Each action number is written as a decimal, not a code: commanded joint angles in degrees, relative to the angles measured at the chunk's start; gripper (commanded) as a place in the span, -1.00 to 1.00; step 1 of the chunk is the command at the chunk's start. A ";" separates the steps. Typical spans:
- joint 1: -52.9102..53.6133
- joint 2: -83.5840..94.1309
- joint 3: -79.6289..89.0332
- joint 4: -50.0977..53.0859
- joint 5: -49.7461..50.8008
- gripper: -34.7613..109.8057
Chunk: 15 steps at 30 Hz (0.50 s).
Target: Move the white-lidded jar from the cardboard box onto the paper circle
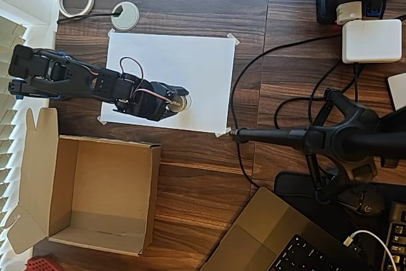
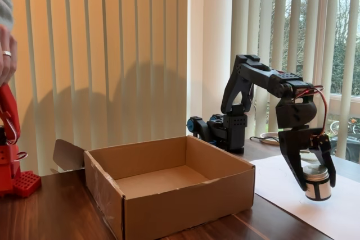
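Transfer nearly complete: small short cylindrical white-lidded jar [image 2: 318, 184] out of the large brown corrugated cardboard box [image 2: 169, 195], gripped between the closed jaws of the black two-finger gripper [image 2: 316, 181] and lowered to the white paper sheet [image 1: 190, 68] taped to the dark wood-grain table [image 1: 209, 176]. Left to do, by appearances: release and withdrawal. Thin pencil-drawn paper circle too faint to make out.

Arm arched forward, wrist pointing down, gripper [image 2: 318, 182] fingers clamping jar [image 2: 318, 185].

paper circle hidden beneath white-lidded jar [image 1: 179, 103]
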 commanded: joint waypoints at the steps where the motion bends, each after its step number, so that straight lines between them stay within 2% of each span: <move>1: 1.14 4.57 2.02 -1.85 -1.58 -0.45; 15: 1.85 4.04 1.58 -4.22 -4.04 -0.45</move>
